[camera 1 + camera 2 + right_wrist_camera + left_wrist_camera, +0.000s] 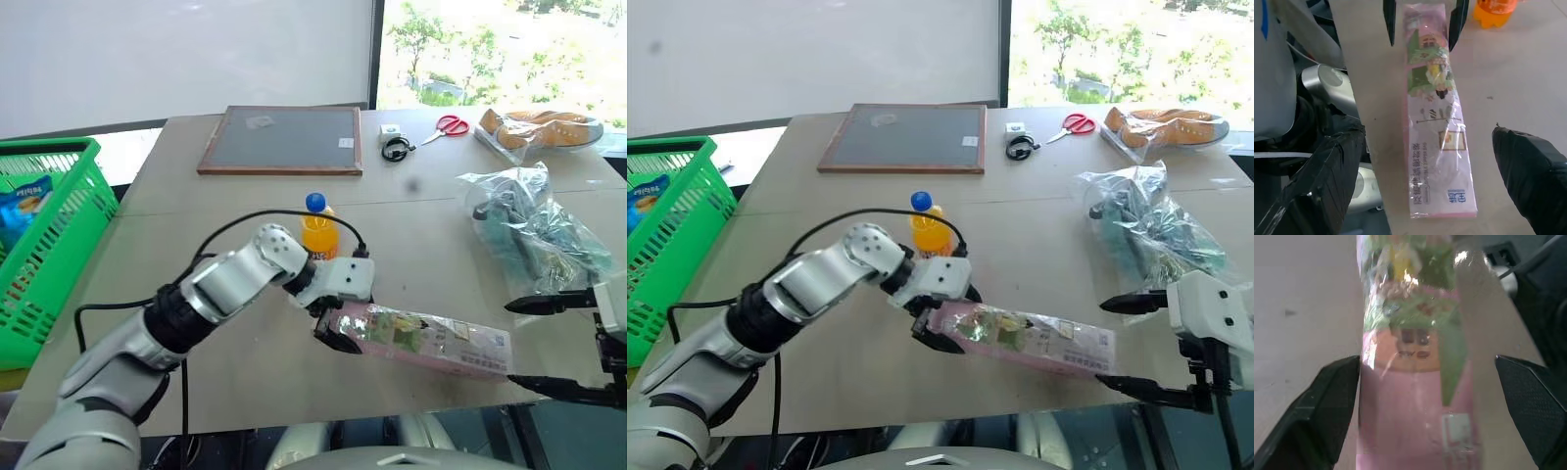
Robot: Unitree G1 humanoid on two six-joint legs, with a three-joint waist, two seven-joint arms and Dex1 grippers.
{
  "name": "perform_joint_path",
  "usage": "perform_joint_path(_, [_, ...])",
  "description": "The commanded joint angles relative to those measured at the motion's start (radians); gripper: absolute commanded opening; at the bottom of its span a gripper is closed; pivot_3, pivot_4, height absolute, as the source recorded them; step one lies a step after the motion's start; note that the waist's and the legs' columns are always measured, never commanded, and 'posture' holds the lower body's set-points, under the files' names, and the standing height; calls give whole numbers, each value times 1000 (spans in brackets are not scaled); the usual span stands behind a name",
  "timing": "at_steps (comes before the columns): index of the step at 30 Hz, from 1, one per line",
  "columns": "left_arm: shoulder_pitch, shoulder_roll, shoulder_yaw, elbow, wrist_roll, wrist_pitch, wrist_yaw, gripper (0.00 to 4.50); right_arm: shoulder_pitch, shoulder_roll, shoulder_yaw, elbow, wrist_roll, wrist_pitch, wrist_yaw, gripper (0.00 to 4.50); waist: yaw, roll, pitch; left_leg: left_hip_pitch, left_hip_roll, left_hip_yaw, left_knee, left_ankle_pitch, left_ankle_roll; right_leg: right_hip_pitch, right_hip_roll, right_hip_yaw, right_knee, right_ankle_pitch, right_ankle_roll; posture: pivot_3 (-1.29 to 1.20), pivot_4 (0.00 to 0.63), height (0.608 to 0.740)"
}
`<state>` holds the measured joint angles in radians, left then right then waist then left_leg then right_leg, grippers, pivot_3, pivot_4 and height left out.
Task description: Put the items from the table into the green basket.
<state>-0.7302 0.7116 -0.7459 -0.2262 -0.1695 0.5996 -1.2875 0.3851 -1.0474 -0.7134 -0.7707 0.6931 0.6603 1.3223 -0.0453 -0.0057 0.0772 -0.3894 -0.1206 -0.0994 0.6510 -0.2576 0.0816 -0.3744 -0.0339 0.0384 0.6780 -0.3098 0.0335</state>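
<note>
Pink carton (431,339): long flat box in glossy film with a cartoon print, lying flat on the surface near its 6 o'clock edge.
Left gripper (336,323): black tapered fingers (1327,411) spread wide, straddling the carton's 9 o'clock end without closing on it.
Right gripper (563,345): two slim pointed black fingers wide apart, holding nothing, just off the carton's 3 o'clock end.
Orange-drink bottle (318,230): small, rounded plastic, blue ball-like cap, upright just at 12 o'clock of the left gripper.
Clear bag (534,230): crinkly transparent plastic with dark contents, at 3 o'clock.
Green basket (49,245): bright plastic, slotted lattice walls, thick rim, at 9 o'clock beside the surface; a blue packet (24,201) inside.
Surface (245,211): smooth matte beige-grey with a seam across.
Framed board (282,139): flat dark rectangle in a wooden frame, at 12 o'clock.
</note>
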Motion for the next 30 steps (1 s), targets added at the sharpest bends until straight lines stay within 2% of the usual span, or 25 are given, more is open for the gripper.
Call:
perform_joint_path(1, [3, -17, -55, 66, 126, -75, 16, 4500, -8, 13, 13, -32, -5, -17, -46, 4442, 0, 0, 0, 0, 0, 0, 0, 0, 0, 0, 0, 0, 0, 0, 0, -225, 98, 740])
perform_joint_path(4, [26, -35, -46, 86, 153, -111, 16, 3654, -7, 18, 30, -41, -6, -20, -70, 4500, 0, 3, -2, -1, 0, 0, 1, 0, 0, -1, 0, 0, 0, 0, 0, -230, 96, 740])
perform_joint_path(8, [74, -37, 12, 79, 146, -220, 2, 1903, 0, 32, 63, -61, -24, -39, -105, 4500, 3, 7, -5, 2, 0, 0, 1, 0, 0, 1, 0, 0, 0, 1, 2, -228, 90, 740])
perform_joint_path(10, [103, -46, 77, 62, 108, -280, 3, 1337, -2, 51, 75, -68, -31, -50, -131, 4500, 3, 7, -5, 4, 0, 0, 1, 0, 0, 4, 0, 0, -1, 1, 2, -217, 86, 740])
perform_joint_path(15, [145, -16, 277, -41, -6, -251, -3, 1337, -71, 146, 59, -73, 93, -40, -249, 4500, 2, 4, -3, 3, 0, 0, 2, 0, 0, 3, 0, -1, 0, 1, 2, -167, 73, 740])
perform_joint_path(18, [212, 78, 459, -191, -152, -125, -4, 1337, -155, 192, 55, -93, 233, -41, -350, 4500, -11, 5, -3, 1, 0, 0, 1, 2, -4, 0, 0, 0, 1, 1, 2, -120, 61, 740])
perform_joint_path(21, [249, 113, 583, -290, -258, 2, 50, 1337, -248, 204, 88, -63, 298, -41, -438, 4500, -16, 6, -4, 1, 0, 0, 0, 3, -4, -2, 1, 1, 1, 1, 2, -56, 46, 740])
perform_joint_path(25, [224, 92, 706, -346, -337, 126, 173, 1337, -372, 205, 132, 23, 386, -16, -530, 4500, 17, 3, -6, 1, 0, 0, 2, 3, -5, -1, 1, 0, 1, 1, 2, -10, 35, 740])
perform_joint_path(27, [176, 69, 787, -358, -430, 248, 252, 1337, -425, 186, 128, 97, 420, 3, -550, 4500, 38, 2, -7, 1, 0, 0, 2, 3, -5, 0, 1, 0, 2, 1, 2, 31, 26, 740])
perform_joint_path(30, [164, 89, 869, -376, -492, 356, 323, 1337, -543, 169, 135, 228, 465, 21, -597, 4500, 60, 0, -8, 1, -1, -1, 2, 3, -5, -1, 1, -1, 2, 2, 2, 72, 17, 740])
